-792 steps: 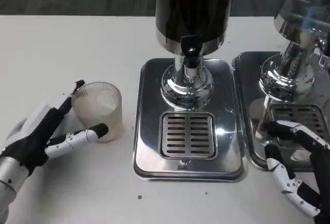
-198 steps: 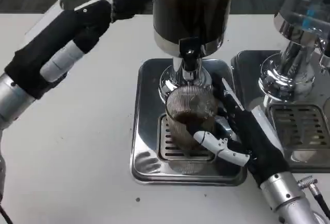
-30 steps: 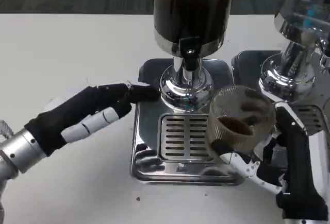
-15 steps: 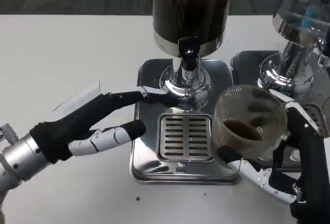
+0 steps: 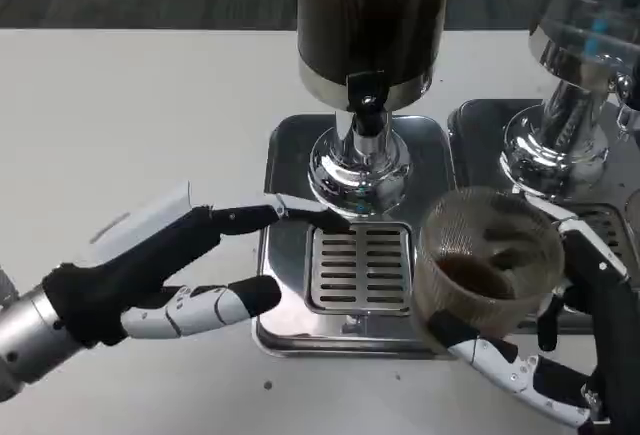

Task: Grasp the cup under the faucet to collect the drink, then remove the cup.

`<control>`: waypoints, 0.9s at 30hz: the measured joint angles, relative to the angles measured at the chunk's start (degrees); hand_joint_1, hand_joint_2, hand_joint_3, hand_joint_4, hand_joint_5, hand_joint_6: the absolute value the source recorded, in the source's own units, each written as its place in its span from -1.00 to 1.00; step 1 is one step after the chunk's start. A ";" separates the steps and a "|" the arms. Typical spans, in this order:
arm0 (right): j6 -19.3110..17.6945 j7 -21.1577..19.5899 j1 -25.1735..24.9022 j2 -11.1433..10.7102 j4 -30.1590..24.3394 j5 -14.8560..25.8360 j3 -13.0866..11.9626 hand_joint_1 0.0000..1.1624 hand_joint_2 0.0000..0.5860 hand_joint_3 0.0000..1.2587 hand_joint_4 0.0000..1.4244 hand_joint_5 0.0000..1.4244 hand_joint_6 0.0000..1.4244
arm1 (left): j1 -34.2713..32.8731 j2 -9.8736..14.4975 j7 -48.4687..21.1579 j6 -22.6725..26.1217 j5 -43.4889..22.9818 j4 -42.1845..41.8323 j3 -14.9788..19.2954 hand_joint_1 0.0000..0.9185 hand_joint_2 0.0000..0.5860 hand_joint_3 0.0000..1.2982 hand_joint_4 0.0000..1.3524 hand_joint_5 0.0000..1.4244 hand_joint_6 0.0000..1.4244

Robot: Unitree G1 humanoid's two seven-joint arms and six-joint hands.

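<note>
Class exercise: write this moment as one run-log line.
phase: removing cup | right hand: holds cup, dark drink inside, off the drip tray | left hand: holds nothing, fingertips at tray edge | faucet: no flow seen

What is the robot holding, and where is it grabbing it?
The right hand holds the clear cup of dark drink around its lower side. The left hand holds nothing.

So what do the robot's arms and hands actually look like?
Each forearm is a round silver metal tube. The left hand has a white back plate and a black palm, with fingers in white and black. The right hand is black with white finger segments.
</note>
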 measured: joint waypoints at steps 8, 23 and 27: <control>-0.01 1.45 1.33 0.18 -1.66 0.01 0.12 0.34 -0.33 0.09 0.17 0.41 0.85 | 1.05 0.49 0.71 -0.02 0.00 -2.16 0.00 -1.00 -0.27 -0.52 -0.61 -0.70 -0.68; -0.03 1.81 1.61 0.45 -2.44 0.02 0.07 0.32 -0.28 0.10 0.18 0.42 0.85 | 1.89 1.13 1.04 -0.02 -0.01 -2.86 0.10 -1.00 -0.27 -0.52 -0.61 -0.70 -0.68; -0.03 1.81 1.60 0.57 -2.43 0.05 0.03 0.32 -0.28 0.10 0.18 0.43 0.85 | 1.88 1.13 1.04 -0.02 -0.01 -2.85 0.10 -1.00 -0.27 -0.52 -0.61 -0.70 -0.68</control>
